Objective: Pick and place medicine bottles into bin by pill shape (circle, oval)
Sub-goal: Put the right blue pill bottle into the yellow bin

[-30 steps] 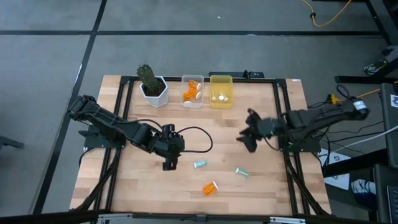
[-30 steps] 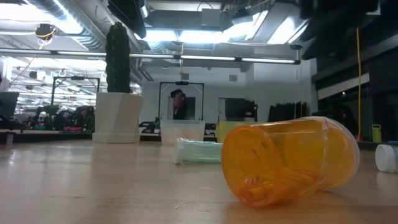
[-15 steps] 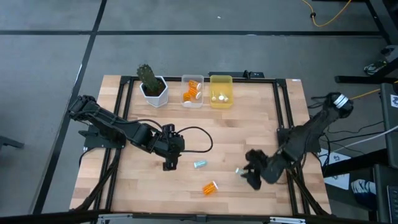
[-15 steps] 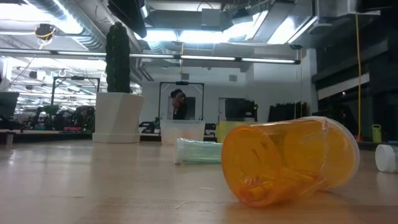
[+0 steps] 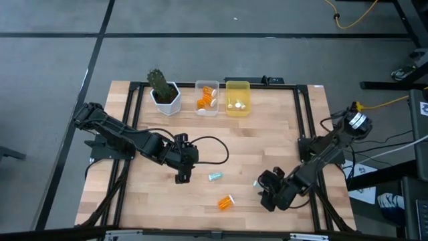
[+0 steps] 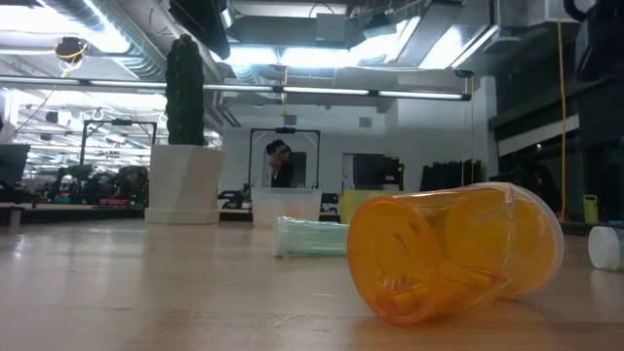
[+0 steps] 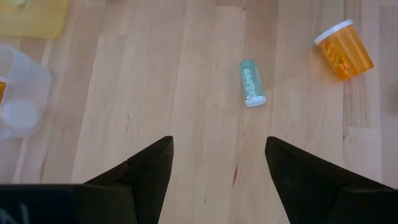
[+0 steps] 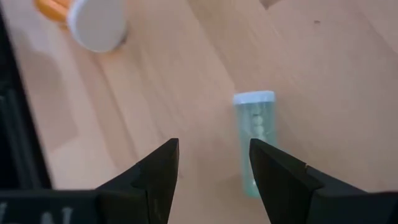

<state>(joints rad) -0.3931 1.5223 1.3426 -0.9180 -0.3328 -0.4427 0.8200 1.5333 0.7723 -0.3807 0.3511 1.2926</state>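
Observation:
A pale teal bottle (image 5: 215, 177) lies on its side mid-table; it also shows in the left wrist view (image 7: 251, 83). A second teal bottle (image 5: 257, 183) lies to its right, on its side, seen in the right wrist view (image 8: 255, 142). An orange white-capped bottle (image 5: 226, 201) lies on its side nearer the front edge, and fills the low view (image 6: 453, 249). My right gripper (image 5: 267, 194) is open and low, just short of the second teal bottle, touching nothing (image 8: 214, 180). My left gripper (image 5: 182, 175) is open and empty, left of the first teal bottle (image 7: 217, 168).
A clear bin (image 5: 207, 98) with orange bottles and a yellow bin (image 5: 238, 98) with pale items stand at the far edge. A white hexagonal cactus pot (image 5: 165, 94) stands left of them. A black cable (image 5: 214, 150) loops by my left gripper.
My right gripper has swung from the table's right-middle toward the near edge and down, ending next to the second teal bottle. The bottles have not moved.

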